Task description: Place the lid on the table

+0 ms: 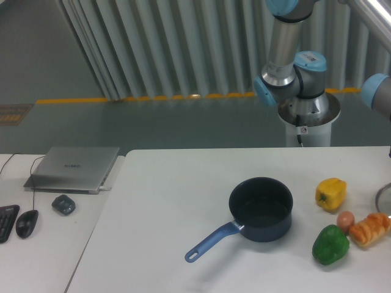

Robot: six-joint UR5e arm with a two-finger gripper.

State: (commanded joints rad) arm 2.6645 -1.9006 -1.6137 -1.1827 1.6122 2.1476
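Gripper out of view beyond right frame edge, state impossible to tell; lid (pixel 385 198) only partly visible as thin rim arc at right edge above table (pixel 183 183), judged rigid, slick, breakable glass, best gripped by centre knob.

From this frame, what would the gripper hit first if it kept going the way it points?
Cannot tell: the gripper is out of frame. Only the arm and a sliver of the lid at the right edge show.

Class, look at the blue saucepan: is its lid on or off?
Off. The saucepan is open, its dark inside showing; a curved lid edge lies at the table's right edge.
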